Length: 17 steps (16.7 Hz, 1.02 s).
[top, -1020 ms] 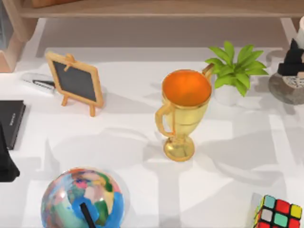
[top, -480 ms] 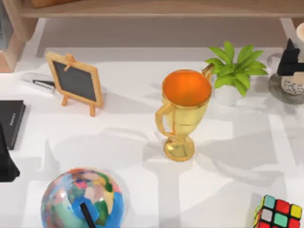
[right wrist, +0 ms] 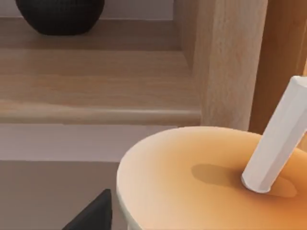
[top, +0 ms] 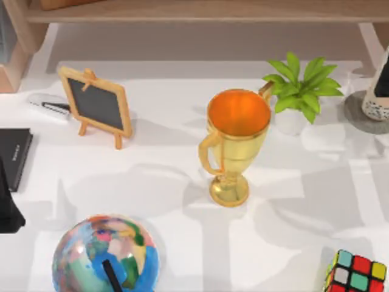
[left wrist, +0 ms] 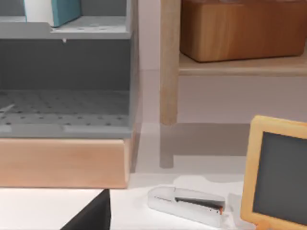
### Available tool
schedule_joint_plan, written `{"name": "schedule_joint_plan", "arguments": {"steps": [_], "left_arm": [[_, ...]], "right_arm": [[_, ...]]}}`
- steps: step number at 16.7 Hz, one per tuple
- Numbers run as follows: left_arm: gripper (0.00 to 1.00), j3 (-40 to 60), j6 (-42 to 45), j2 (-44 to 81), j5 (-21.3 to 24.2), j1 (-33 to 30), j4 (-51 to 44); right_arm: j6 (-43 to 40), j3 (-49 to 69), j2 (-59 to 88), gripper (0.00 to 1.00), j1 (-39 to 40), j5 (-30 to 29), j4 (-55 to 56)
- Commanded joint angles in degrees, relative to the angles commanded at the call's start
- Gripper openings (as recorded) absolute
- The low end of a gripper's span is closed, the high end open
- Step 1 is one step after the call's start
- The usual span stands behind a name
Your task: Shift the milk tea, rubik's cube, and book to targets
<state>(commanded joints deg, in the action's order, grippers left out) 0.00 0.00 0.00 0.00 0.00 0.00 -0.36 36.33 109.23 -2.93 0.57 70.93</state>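
Right gripper pulled further off the right edge since earlier, grip state can't tell, milk tea [top: 378, 100] standing on grey disc [top: 358, 112] upper right, rubik's cube [top: 357, 272] lower right, white table [top: 164, 182], wooden shelf [top: 194, 11] behind, left arm [top: 7, 204] parked left edge.

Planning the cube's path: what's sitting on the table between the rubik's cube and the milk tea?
Nothing: in the top view the table is bare between the rubik's cube and the milk tea.
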Motion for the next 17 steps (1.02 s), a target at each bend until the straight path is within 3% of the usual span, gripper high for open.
{"name": "schedule_joint_plan", "arguments": {"steps": [17], "left_arm": [[1.0, 0.0, 0.0, 0.0, 0.0, 0.0, 0.0]], "right_arm": [[0.86, -1.85, 1.45, 1.0, 3.31, -2.46, -0.2]]}}
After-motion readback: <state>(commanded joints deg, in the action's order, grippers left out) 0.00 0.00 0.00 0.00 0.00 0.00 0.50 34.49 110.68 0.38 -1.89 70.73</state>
